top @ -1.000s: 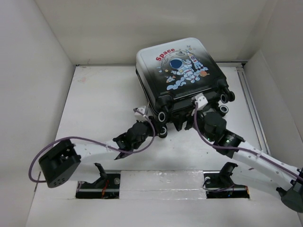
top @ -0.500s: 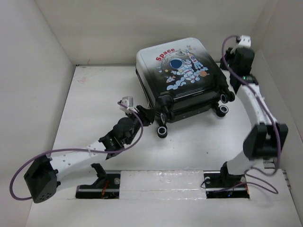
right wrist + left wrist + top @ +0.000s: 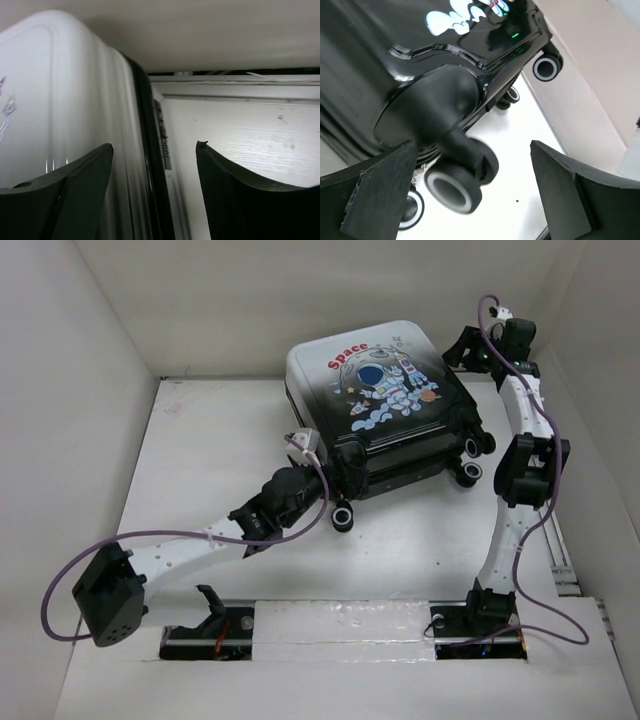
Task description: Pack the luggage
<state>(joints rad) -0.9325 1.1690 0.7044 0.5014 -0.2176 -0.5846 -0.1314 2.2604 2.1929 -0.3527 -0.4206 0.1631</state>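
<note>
The luggage [image 3: 375, 390] lies flat and closed at the back of the table, astronaut and red "Space" print facing up, caster wheels toward me. My left gripper [image 3: 320, 480] is at its near-left corner, open; in the left wrist view a black-and-white wheel [image 3: 452, 187] sits between the spread fingers [image 3: 380, 195] without touching them, under the glossy black shell [image 3: 420, 60]. My right gripper [image 3: 460, 348] reaches to the far right corner, open. In the right wrist view its fingers [image 3: 75, 190] straddle the dark seam [image 3: 150, 150] along the white shell's [image 3: 60, 100] edge.
White walls close in the table on the left, back and right. A metal rail [image 3: 540, 500] runs along the right side. Two more wheels [image 3: 470, 472] stick out at the suitcase's near-right corner, next to the right arm's elbow [image 3: 530, 465].
The right arm swung from the suitcase's front wheels round to its far right corner. The left gripper moved in on the near-left corner and its jaws opened wide.
</note>
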